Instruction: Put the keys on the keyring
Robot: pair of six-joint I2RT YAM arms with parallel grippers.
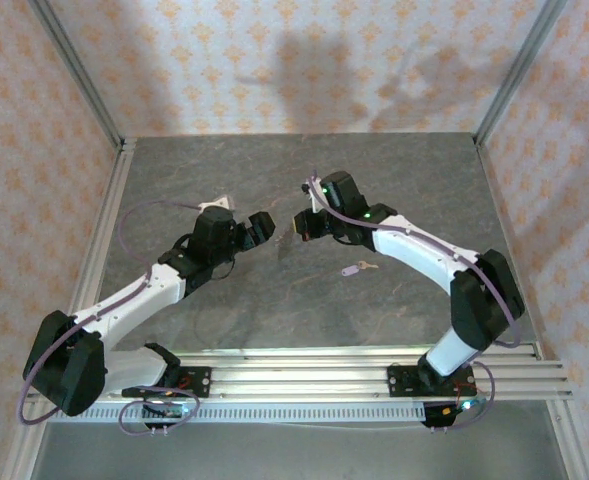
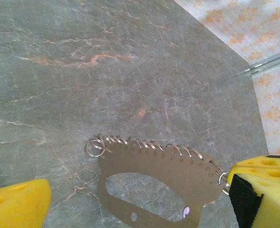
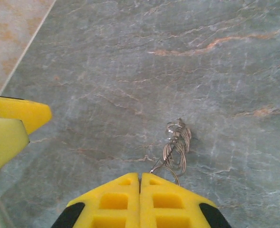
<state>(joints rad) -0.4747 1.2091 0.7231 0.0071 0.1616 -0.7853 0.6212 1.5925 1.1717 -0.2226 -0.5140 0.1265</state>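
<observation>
Grey, veined, stone-look counter (image 1: 274, 170): hard and smooth. Judged slick under small metal parts.

Left hand (image 1: 264, 228): released, yellow fingers spread wide, nothing between them. Placed at 9 o'clock of the right hand, near it, tip facing tip.

Right hand (image 1: 304, 222): clenched, grasping one end of the keyring. Seen in its own wrist view (image 3: 140, 178) with both fingers pressed flat together on the thin edge.

Tan-beige flat keyring (image 2: 149, 161), a thin plate with an oval cut-out and a row of small silver wire rings (image 2: 144, 144) along one side. Held between the two hands, apparently clear of the counter, free end reaching toward the left hand. Judged light, thin and fairly stiff, though likely to twist or swing if pushed at the free end. Best held by the flat faces at a bare end, as at present, leaving the ringed side open. Rings judged springy, hard and slippery, easily bent out of line by a heavy pinch.

Tiny key (image 1: 352, 268), brass-coloured metal head, short metal blade, pale lilac plastic tag beside it. Lying flat on the counter at 4 o'clock of the right hand, apart from both hands, not yet on any ring. Judged very light, prone to skate away under a fingertip. Best pinched across the head's edges for friction. Hole in the head too small to make out.
</observation>
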